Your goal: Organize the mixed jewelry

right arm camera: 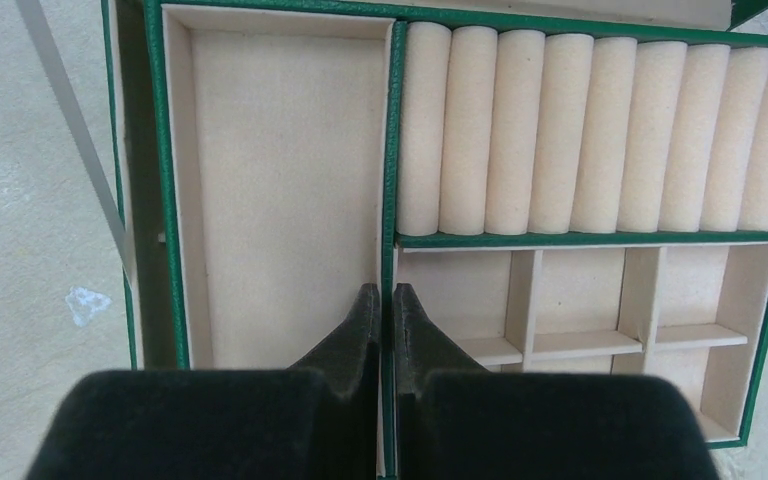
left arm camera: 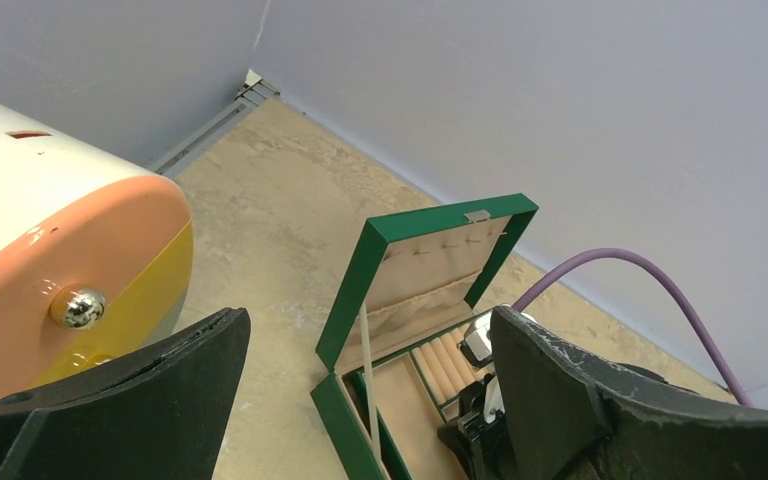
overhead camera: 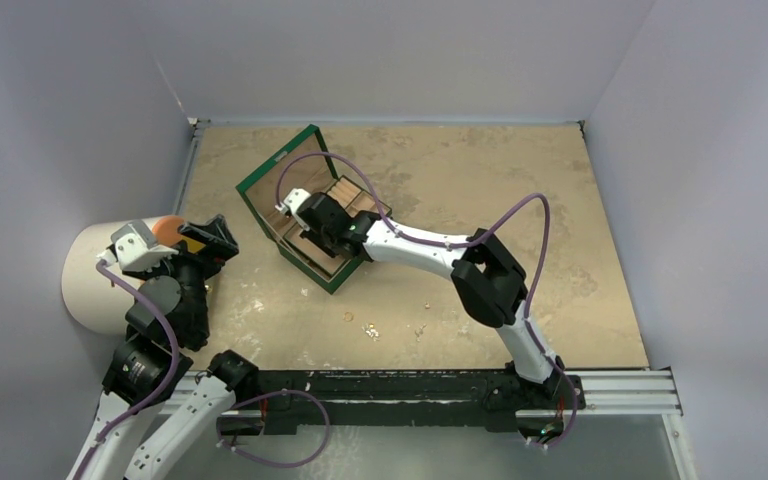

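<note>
You're holding your right gripper point(right arm camera: 386, 300) clenched on the divider in the green box point(overhead camera: 280, 170), the mixed jewelry point(overhead camera: 370, 330) lying well apart at its five o'clock, your left gripper point(overhead camera: 210, 237) gaping.

A deep-green jewelry box point(right arm camera: 389, 150) with tan lining and cream ring rolls point(right arm camera: 560, 130) fills the right wrist view, with the black right tool point(right arm camera: 387, 310) at bottom centre. From above, the tabletop point(overhead camera: 480, 180) is mottled sandy beige, flecked at lower centre with tiny gold and silver-toned jewelry point(overhead camera: 370, 329). The walls point(overhead camera: 380, 50) are pale lavender-grey. At left, a white cylinder point(left arm camera: 60, 240) carries peach and yellow bands. A cable point(left arm camera: 650, 270) at right is purple.
</note>
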`<state>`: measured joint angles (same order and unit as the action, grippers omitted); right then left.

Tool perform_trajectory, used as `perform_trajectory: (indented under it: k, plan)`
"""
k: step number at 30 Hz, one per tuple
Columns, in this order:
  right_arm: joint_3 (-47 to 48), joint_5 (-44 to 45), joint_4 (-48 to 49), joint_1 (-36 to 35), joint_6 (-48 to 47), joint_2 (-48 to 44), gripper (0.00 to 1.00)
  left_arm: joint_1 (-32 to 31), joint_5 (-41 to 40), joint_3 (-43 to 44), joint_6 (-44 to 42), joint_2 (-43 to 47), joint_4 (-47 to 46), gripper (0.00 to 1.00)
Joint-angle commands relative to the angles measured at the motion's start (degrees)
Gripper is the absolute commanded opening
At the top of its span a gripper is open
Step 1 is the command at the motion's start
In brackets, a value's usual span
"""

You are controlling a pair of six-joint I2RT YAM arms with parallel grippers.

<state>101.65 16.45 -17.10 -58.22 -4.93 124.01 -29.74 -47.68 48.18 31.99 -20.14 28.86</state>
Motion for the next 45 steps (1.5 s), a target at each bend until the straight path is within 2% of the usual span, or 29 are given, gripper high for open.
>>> perform_trajectory:
  k: [1,8,22,40,43,45]
  plan:
    - [-0.08,1.52,-1.01,-0.93,0.49,-4.56,0.0,0.56,0.88,0.02,0.18,-0.6,-1.7,0.89]
    - [0.41,0.96,-1.31,-1.2,1.32,-4.26,0.0,0.73,1.1,0.07,0.18,-0.66,-1.79,0.89]
    - [4.57,-5.48,-2.95,-1.29,4.12,0.24,0.0,0.91,1.3,0.02,0.18,-0.6,-1.79,0.89]
    - [1.52,-9.9,-2.17,-1.36,8.26,2.31,0.0,1.08,1.63,-0.02,0.16,-1.12,-1.86,0.89]
    - [1.04,-9.56,-1.83,-1.3,8.44,2.63,0.03,1.14,1.79,-0.07,0.09,-1.28,-1.87,0.89]
    - [0.72,-9.19,-1.56,-1.26,8.64,2.46,0.08,1.17,1.8,-0.04,0.09,-1.37,-1.88,0.89]
